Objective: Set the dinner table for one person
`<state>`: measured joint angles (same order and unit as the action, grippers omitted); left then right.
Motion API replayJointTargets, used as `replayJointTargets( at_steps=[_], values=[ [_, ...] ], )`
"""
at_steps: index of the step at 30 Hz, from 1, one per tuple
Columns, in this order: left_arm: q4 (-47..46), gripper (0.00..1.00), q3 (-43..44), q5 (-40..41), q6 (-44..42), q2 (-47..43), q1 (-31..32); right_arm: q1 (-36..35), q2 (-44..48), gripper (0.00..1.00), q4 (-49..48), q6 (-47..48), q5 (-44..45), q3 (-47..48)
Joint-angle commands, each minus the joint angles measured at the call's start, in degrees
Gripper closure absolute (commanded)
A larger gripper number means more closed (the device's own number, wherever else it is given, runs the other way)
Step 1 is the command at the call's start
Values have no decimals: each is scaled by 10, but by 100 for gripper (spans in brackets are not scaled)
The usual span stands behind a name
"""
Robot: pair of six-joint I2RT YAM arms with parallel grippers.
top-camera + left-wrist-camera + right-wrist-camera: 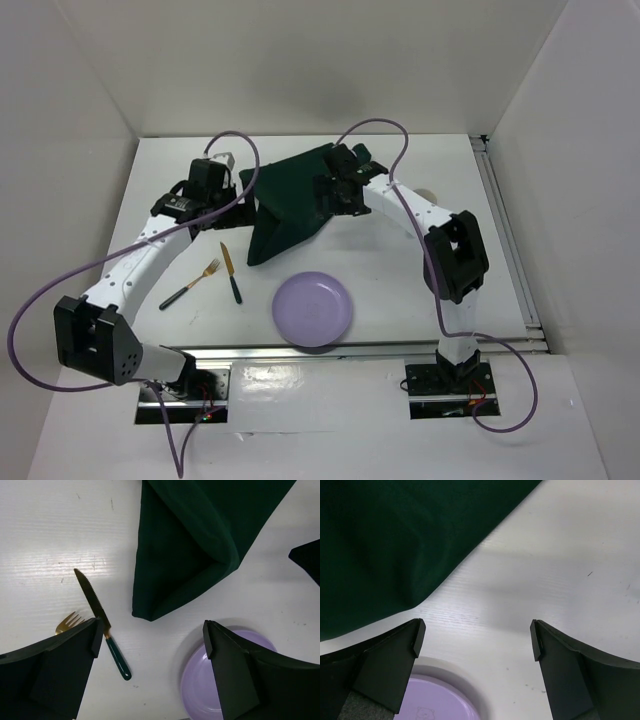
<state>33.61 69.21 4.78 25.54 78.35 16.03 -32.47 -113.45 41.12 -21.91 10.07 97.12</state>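
Fingers point(60, 675) of the left gripper point(152, 632) and right gripper point(477, 632) were spread wide and empty. Both hovered by the crumpled green cloth point(290, 205), likely to flatten it on the white table point(460, 165) beneath. The plate point(313, 309) sat nearby.

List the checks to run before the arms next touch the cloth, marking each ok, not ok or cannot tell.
1. The left gripper is open and empty: ok.
2. The right gripper is open and empty: ok.
3. The cloth lies flat: not ok, it is folded over itself.
4. The plate is apart from the cloth: ok.
5. The knife and fork are apart from the cloth: ok.
6. Height of each gripper above the table: cannot tell.
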Motion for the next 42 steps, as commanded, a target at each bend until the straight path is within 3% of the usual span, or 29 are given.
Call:
replayJointTargets(
  at_steps=[1, 4, 10, 23, 28, 40, 42],
  values=[
    [2, 0, 36, -30, -5, 3, -9, 3, 14, 0, 9, -18, -10, 27],
    [-4, 1, 48, -75, 8, 16, -31, 3, 34, 0, 2, -24, -5, 10],
    [-20, 12, 88, -143, 42, 68, -77, -2, 109, 0, -10, -24, 14, -52],
    [1, 13, 328, -244, 101, 375, -134, 10, 284, 0, -25, -24, 45, -156],
    [-7, 12, 416, -275, 130, 470, -145, 15, 286, 0, -25, -11, 36, -162],
    [-47, 13, 509, -284, 195, 617, -156, 21, 217, 0, -1, -6, 22, -112],
    [-65, 25, 526, -290, 201, 632, -156, 21, 212, 0, 5, -11, 22, -112]
  ],
)
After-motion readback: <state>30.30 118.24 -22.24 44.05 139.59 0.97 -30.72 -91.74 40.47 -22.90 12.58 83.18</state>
